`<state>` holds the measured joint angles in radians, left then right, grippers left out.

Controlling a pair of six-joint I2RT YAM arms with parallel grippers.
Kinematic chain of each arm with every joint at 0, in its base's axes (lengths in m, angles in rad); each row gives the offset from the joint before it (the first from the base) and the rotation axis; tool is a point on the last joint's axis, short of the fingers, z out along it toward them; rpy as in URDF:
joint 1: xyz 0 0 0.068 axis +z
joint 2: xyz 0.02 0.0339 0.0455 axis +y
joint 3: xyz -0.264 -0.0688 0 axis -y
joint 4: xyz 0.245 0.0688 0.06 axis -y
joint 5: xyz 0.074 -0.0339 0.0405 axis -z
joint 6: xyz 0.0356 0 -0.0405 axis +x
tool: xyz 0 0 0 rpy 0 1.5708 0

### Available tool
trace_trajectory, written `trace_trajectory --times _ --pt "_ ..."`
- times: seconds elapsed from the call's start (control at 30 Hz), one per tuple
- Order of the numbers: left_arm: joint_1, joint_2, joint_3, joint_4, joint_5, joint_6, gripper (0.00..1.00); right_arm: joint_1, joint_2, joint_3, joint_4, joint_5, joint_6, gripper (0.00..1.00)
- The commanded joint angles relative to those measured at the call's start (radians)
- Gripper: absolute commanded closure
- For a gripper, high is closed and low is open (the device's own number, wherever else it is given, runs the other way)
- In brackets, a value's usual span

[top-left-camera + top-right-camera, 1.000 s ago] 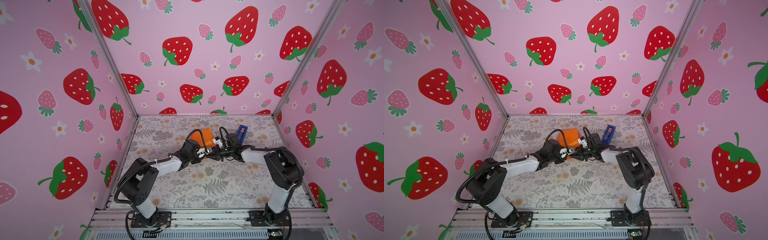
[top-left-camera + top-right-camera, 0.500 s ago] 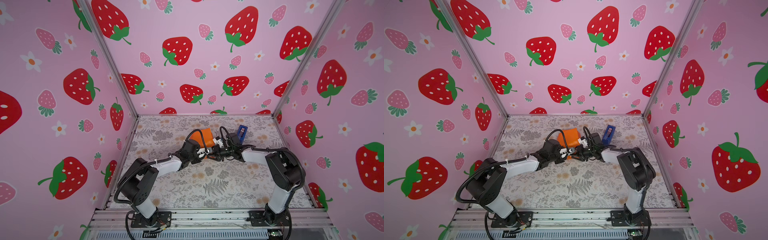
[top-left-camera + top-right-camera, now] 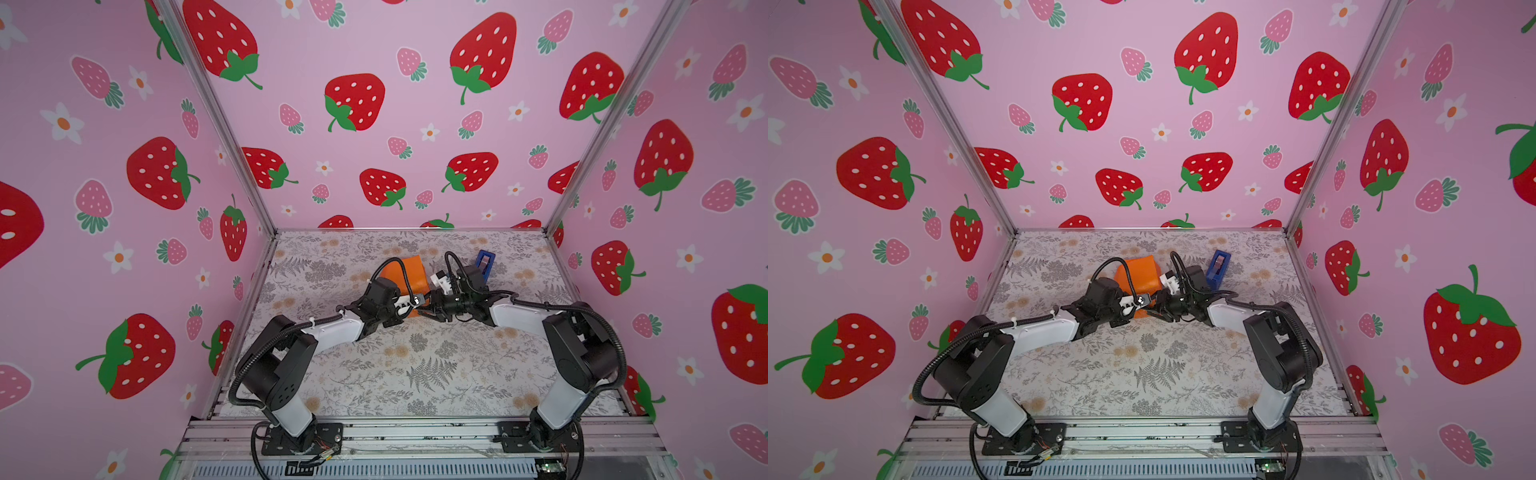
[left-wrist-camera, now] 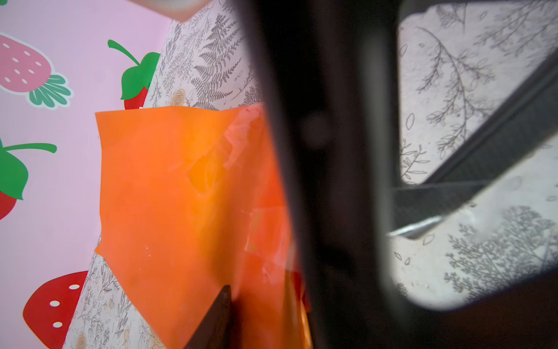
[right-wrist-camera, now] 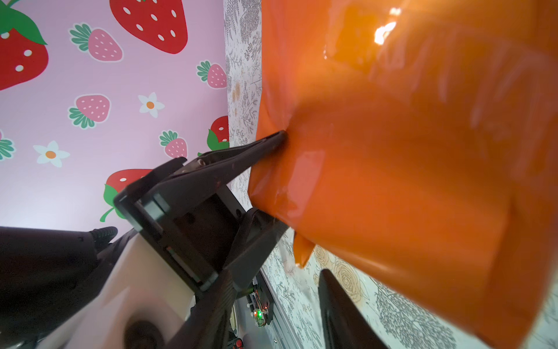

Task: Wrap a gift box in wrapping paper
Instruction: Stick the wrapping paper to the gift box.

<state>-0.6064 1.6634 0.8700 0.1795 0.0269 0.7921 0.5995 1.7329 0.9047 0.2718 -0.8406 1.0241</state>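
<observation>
Aluminium rail (image 3: 415,432) and arm bases (image 3: 299,440) along the bottom edge of both top views, with bare grey floral table (image 3: 415,374) just above.

At mid-frame, left arm (image 3: 332,328) and right arm (image 3: 515,316) reaching inward, tips nearly meeting just below an orange parcel (image 3: 415,276).

Left claw (image 5: 280,178) clamped across a corner of the wrapping paper (image 5: 407,181): one finger (image 5: 265,145) denting the glossy face, the other pressed against the fold from the far side, paper pinched between.

Right claw (image 3: 428,309) close beside it. Both of its fingers (image 5: 341,311) showing in the right wrist view, clear of the paper, part open.

Gift box nowhere visible, presumably shut inside the orange wrap on the table at centre frame. Patches of clear tape (image 4: 265,232) already stuck on the paper.

Further up and to the right, blue tape dispenser (image 3: 484,264) standing near the parcel but apart from it. Beyond that, pink strawberry wall (image 3: 415,166).

Step in hand, by the look of it: closing and fixing an end flap, wrap otherwise nearly complete. Likely needed next: a steady left pinch while the right presses the loose fold flat or goes for more tape. Glossy sheet prone to slipping and creasing, so light pressure.

Against a second ago: arms, parcel and dispenser in practically the same spots, no shift worth naming, claws too small there to compare.
</observation>
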Motion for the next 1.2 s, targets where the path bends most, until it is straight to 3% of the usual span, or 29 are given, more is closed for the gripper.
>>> trace_trajectory --times 0.0,0.2,0.47,0.63,0.83,1.17 --pt "0.004 0.055 -0.013 -0.157 0.008 -0.001 0.61 0.016 -0.025 -0.035 0.110 -0.027 -0.016 0.51" --pt "0.005 0.052 -0.008 -0.167 0.012 0.000 0.62 0.030 0.027 -0.091 0.396 -0.049 0.066 0.51" --pt "0.004 0.055 -0.004 -0.172 0.015 0.002 0.62 0.039 0.088 -0.127 0.572 -0.045 0.151 0.51" --pt "0.005 0.055 -0.003 -0.172 0.013 0.002 0.62 0.038 0.115 -0.123 0.596 -0.027 0.160 0.49" --pt "0.005 0.053 -0.005 -0.174 0.015 0.002 0.63 0.037 0.137 -0.100 0.603 0.003 0.152 0.39" --pt "0.004 0.053 -0.006 -0.178 0.011 0.002 0.63 0.037 0.112 -0.076 0.676 0.042 0.145 0.39"
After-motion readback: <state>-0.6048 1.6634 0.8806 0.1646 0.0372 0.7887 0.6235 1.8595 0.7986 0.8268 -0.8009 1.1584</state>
